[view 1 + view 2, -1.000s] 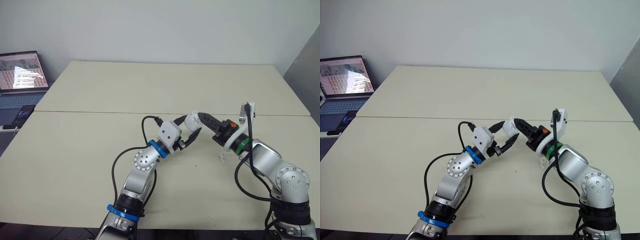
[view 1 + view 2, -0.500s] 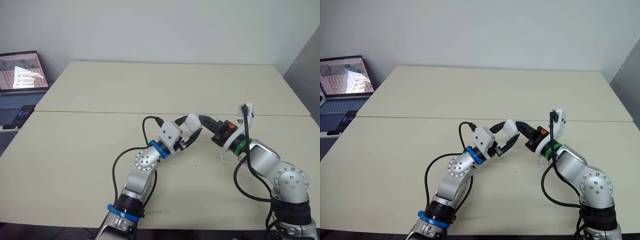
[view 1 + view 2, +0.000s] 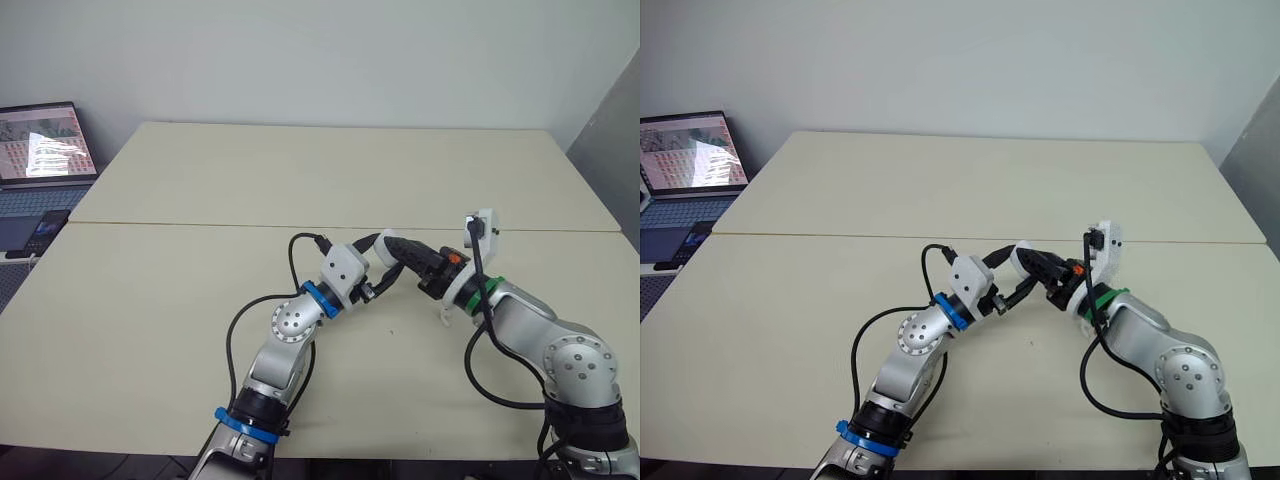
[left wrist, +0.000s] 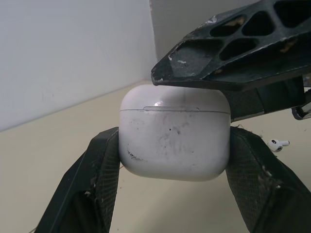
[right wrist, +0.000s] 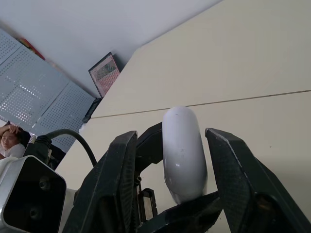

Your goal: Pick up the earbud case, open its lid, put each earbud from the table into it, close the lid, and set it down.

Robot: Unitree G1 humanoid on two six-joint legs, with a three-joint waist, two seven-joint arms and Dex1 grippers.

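Left wrist view: my left gripper (image 4: 174,145) is clamped on the earbud case (image 4: 174,131), with one black, mesh-textured finger (image 4: 99,165) pressed to each side. The case is a rounded, glossy white shell, scuffed on its face. Its lid seam is shut, and it is held clear of the pale matte table (image 4: 43,155). One finger (image 4: 194,63) of my right gripper, a black trussed bar, lies across the lid and blocks the upper right of the frame. A white earbud (image 4: 278,143) lies on the table at the right edge.

Right wrist view: my right gripper (image 5: 171,135) has its fingers apart, straddling the case edge-on with a gap on either side. A laptop (image 5: 104,73) sits at upper left and a person (image 5: 8,138) at the left edge.

Left eye view: both grippers meet at centre and largely hide the case. The earbud lies just beside my right wrist.
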